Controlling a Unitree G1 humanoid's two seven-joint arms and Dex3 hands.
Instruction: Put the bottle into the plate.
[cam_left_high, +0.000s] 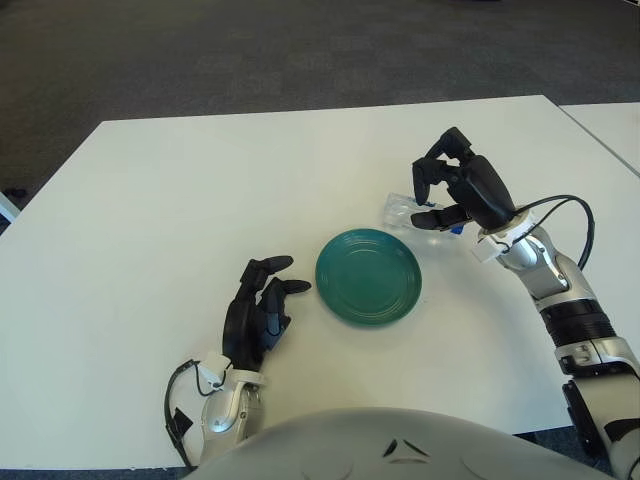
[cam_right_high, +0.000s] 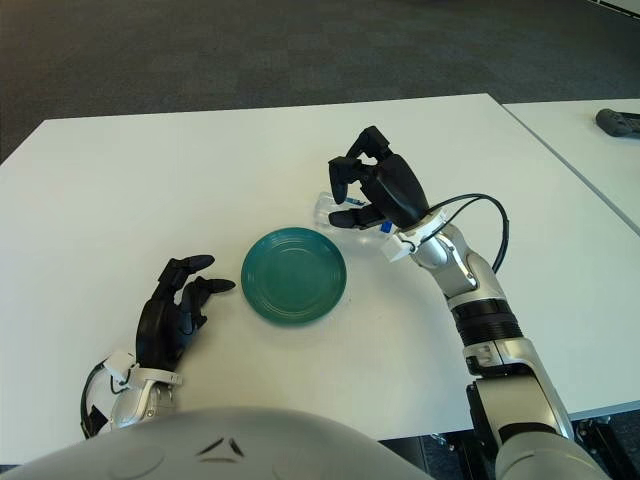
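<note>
A clear plastic bottle (cam_left_high: 398, 210) with a blue cap lies on its side on the white table (cam_left_high: 180, 200), just behind the right rim of the green plate (cam_left_high: 333, 272). My right hand (cam_left_high: 425, 192) is directly over the bottle's cap end. Its fingers are raised and curled above the bottle, its thumb is low beside it, and they are not closed on it. Much of the bottle is hidden by the hand. My left hand (cam_left_high: 262, 305) shows open and empty to the left of the plate, near the front edge.
A second white table (cam_right_high: 600, 150) stands to the right across a narrow gap, with a dark object (cam_right_high: 620, 122) on it. Dark carpet lies beyond the far edge. A black cable (cam_left_high: 565, 205) loops off my right wrist.
</note>
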